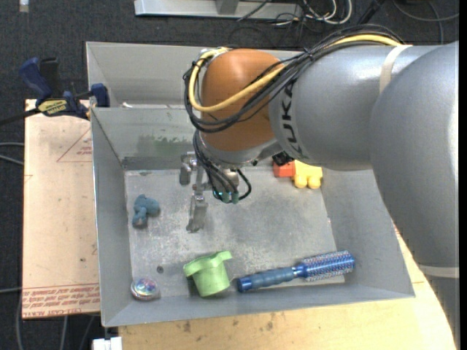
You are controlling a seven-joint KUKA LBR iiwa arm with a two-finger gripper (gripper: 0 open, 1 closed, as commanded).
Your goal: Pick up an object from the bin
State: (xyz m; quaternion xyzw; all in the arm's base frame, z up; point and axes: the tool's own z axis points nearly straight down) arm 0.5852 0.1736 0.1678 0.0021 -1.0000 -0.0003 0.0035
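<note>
Camera view from above and to one side. The grey metal bin is shown with its floor largely bare. The arm enters from the right and covers the upper right part of the bin. Its wrist is capped by an orange cover, around which yellow and black cables are looped.

The gripper is seen hanging below the cover, over bare floor left of the bin's middle. Whether it is apart or together cannot be made out, as it is viewed as one thin, dark column. Nothing is seen clamped in it.

A small blue-grey figure lies to its left, near but apart from it. A green cylindrical piece with a flat flange lies towards the near wall, in front of the gripper. A blue hairbrush is laid just beside the green piece, with its bristled head pointing right. A small round shiny thing rests in the near left corner; its kind cannot be determined. An orange and yellow block is partly hidden under the arm at the back right, so its full shape is not shown.
</note>
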